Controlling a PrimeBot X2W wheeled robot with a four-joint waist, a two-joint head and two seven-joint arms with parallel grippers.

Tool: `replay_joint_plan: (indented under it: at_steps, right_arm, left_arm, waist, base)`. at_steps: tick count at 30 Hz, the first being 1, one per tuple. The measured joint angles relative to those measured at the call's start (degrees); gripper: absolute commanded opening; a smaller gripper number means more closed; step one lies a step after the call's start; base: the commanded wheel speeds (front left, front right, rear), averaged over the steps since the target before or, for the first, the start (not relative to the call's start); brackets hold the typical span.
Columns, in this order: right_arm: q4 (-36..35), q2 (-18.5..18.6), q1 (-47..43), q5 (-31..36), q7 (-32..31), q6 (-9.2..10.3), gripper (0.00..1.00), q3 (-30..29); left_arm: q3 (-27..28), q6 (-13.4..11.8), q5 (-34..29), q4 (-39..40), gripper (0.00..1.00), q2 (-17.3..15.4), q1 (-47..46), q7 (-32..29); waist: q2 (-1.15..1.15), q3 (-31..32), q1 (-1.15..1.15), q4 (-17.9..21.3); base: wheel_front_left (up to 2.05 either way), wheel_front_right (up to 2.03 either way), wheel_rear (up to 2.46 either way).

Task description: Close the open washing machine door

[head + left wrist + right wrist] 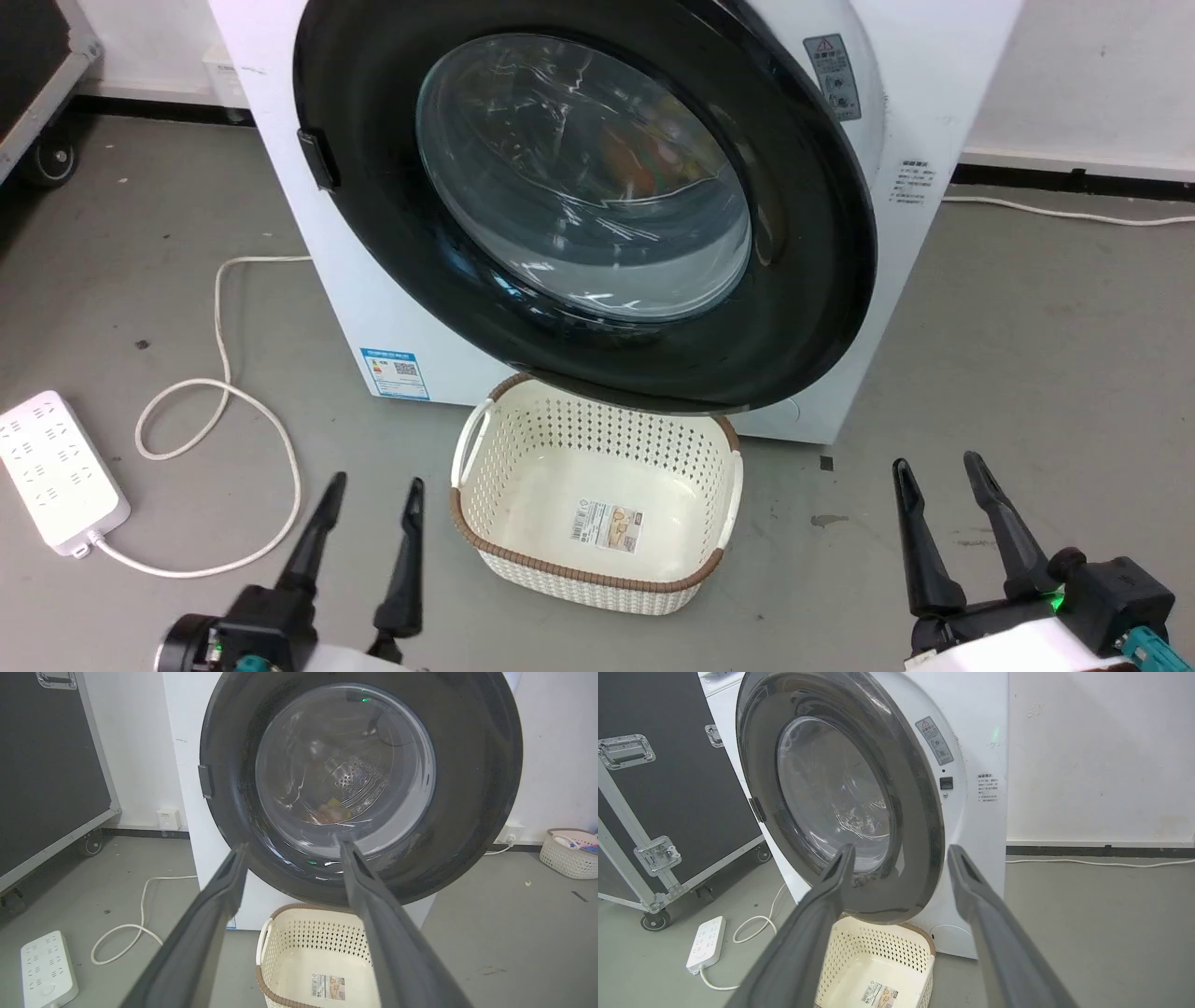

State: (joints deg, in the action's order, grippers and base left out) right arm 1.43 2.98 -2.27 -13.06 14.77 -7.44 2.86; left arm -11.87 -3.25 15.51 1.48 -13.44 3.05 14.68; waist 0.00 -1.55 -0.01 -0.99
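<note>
Door (812,280) ahead, left hand (377,480), right hand (935,461) splayed

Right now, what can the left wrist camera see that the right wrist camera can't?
Left wrist view's extras: a second pale woven basket by the far wall and a white wall socket. Right wrist view's extras: the grey warning sticker and a small black square fitting on the white washing machine. Shared: the round black-rimmed glass washing machine door, the cream perforated basket, the white power strip and the black wheeled case.
</note>
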Motion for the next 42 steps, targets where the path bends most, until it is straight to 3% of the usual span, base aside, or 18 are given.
replay_joint_plan:
  at_steps: [6, 7, 8, 14, 19, 32, 42]
  right_arm:
    - [0.8, 0.0, 0.0, -0.1, 0.0, 0.0, 1.0, -0.5]
    - [1.3, 0.0, 0.0, -0.1, 0.0, 0.0, 0.41, -0.5]
    - [1.6, 0.0, 0.0, 0.3, 0.0, 0.0, 0.0, -0.4]
    - [1.7, 1.2, 2.0, 5.7, 0.0, 0.0, 0.0, 2.4]
    - [1.5, 4.1, 7.1, 5.8, -1.3, 0.0, 0.0, 5.0]
    - [6.7, 21.6, 34.0, -9.1, -7.5, 0.0, 0.0, 12.7]
    - [13.4, 26.6, 46.1, -15.2, -8.7, -0.14, 0.0, 15.0]
  left_arm:
    - [0.3, 1.8, -3.9, 0.8, 1.0, 1.9, 0.5, 0.0]
    - [0.4, 2.1, -4.6, 1.0, 1.0, 2.1, 0.4, 0.0]
    - [0.5, 2.4, -5.1, 1.1, 1.0, 2.2, 0.4, 0.0]
    - [1.4, 3.4, -7.0, 2.2, 1.0, 3.9, -1.0, 0.0]
    - [1.4, 4.2, -8.5, 2.9, 1.0, 4.8, -2.9, 0.0]
    - [1.3, 5.4, -10.5, 3.6, 1.0, 7.6, -8.7, 0.0]
    - [1.2, 5.9, -11.5, 3.6, 1.0, 8.8, -11.0, 0.0]
  waist:
    - [0.0, -1.0, 0.01, -0.6]
    - [0.0, -1.3, 0.01, -0.6]
    - [0.0, -1.6, 0.01, -0.7]
    - [0.0, -5.0, 0.01, -0.9]
    - [0.0, -8.1, 0.01, -1.3]
    - [0.0, -20.0, 0.02, -4.8]
    - [0.0, -24.5, 0.02, -7.1]
  base:
    - [0.0, 0.0, 0.0]
    - [0.0, 0.0, 0.0]
    - [0.0, 0.0, 0.0]
    - [0.0, 0.0, 0.0]
    - [0.0, 0.0, 0.0]
    - [0.0, 0.0, 0.0]
    - [0.0, 0.0, 0.0]
